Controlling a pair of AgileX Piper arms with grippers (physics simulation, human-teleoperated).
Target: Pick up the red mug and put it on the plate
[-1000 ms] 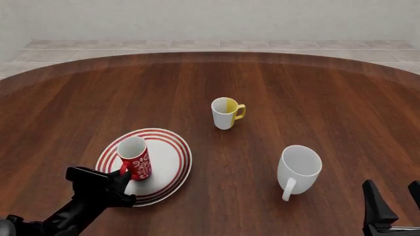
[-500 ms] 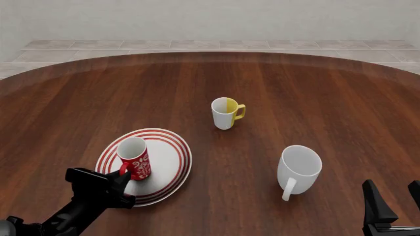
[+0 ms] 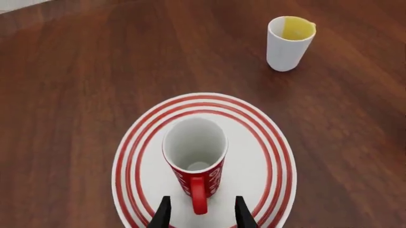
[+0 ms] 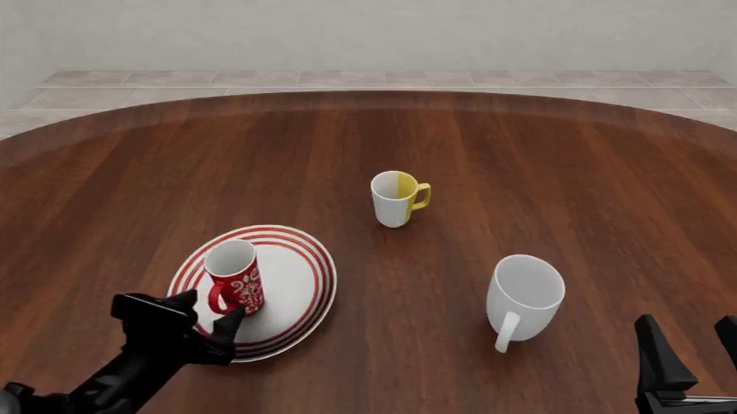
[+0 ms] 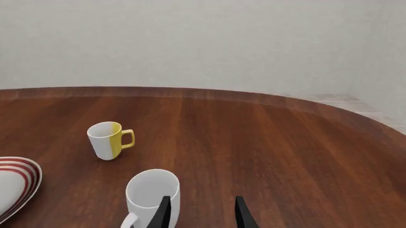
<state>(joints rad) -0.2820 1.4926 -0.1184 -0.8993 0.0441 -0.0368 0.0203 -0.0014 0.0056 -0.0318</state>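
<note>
The red mug (image 4: 236, 280) stands upright on the plate (image 4: 302, 285), white inside, its red handle turned toward the near edge. My left gripper (image 4: 210, 308) sits low at the plate's near rim and is open. In the left wrist view the fingers (image 3: 163, 216) stand either side of the red mug's (image 3: 195, 156) handle with gaps showing, over the plate (image 3: 257, 152). The left gripper (image 3: 203, 200) holds nothing. My right gripper (image 4: 686, 326) is open at the near right edge, far from the mug, and in its wrist view the right gripper (image 5: 202, 199) is empty.
A white-and-yellow mug (image 4: 395, 198) stands mid-table beyond the plate. A larger plain white mug (image 4: 524, 297) stands at the right, just ahead of the right gripper, with its handle toward the near edge. The round wooden table's far edge (image 4: 368, 93) curves at the back.
The left gripper's fingers have spread apart off the red mug's handle, letting it go. The mug stays upright on the plate. The right arm has not moved.
</note>
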